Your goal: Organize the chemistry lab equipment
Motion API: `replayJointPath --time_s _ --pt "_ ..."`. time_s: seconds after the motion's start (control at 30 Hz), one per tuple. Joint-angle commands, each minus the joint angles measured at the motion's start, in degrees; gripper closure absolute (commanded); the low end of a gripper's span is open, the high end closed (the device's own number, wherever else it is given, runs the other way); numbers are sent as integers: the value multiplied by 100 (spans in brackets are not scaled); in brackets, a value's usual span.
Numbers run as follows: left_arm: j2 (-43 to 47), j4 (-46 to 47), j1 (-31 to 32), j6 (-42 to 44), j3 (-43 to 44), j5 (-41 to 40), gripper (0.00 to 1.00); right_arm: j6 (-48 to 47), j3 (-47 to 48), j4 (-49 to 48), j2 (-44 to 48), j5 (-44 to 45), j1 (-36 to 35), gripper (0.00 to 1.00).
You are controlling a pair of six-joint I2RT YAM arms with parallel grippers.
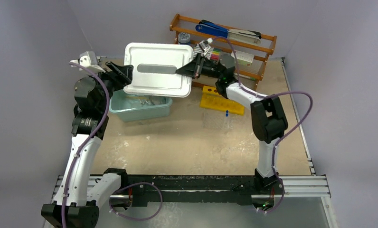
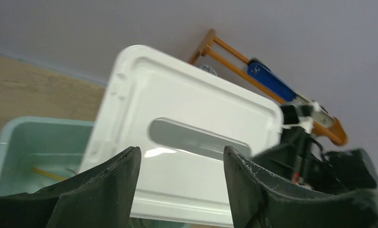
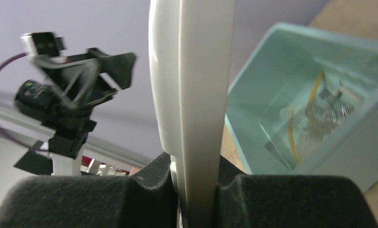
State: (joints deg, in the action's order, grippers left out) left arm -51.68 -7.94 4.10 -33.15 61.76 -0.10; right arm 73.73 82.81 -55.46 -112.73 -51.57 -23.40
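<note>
The white lid (image 1: 158, 69) hangs tilted above the teal bin (image 1: 139, 108). My right gripper (image 1: 189, 70) is shut on the lid's right edge; in the right wrist view the lid (image 3: 196, 95) stands edge-on, pinched in the right gripper (image 3: 196, 185). My left gripper (image 1: 124, 76) is at the lid's left edge, open; its fingers (image 2: 116, 180) stand wide apart and grip nothing, with the lid (image 2: 192, 118) beyond them. Inside the bin (image 3: 282, 71) lie an amber tube (image 3: 310, 95) and a square of grey wire mesh. The yellow test-tube rack (image 1: 222, 99) lies on the table right of the bin.
A wooden shelf (image 1: 253, 47) at the back holds a blue stapler (image 1: 213, 29) and coloured markers. A small blue-tipped item (image 1: 227, 113) lies in front of the rack. Grey walls close in left, right and behind.
</note>
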Motion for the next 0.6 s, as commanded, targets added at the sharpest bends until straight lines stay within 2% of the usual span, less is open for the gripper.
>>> replayJointPath --time_s 0.0,0.13,0.33,0.57 --pt "16 880 -14 -207 -102 1519 36 -660 743 1086 -332 49 -308 100" --pt "-257 828 -14 -183 -190 1612 35 -942 1530 1916 -893 243 -585 100" --pt "-410 1057 -14 -272 -706 1443 35 -804 2194 2159 -1542 276 -768 100" --pt "-764 1075 -14 -306 -882 1233 36 -550 2426 2171 -1867 298 -789 98"
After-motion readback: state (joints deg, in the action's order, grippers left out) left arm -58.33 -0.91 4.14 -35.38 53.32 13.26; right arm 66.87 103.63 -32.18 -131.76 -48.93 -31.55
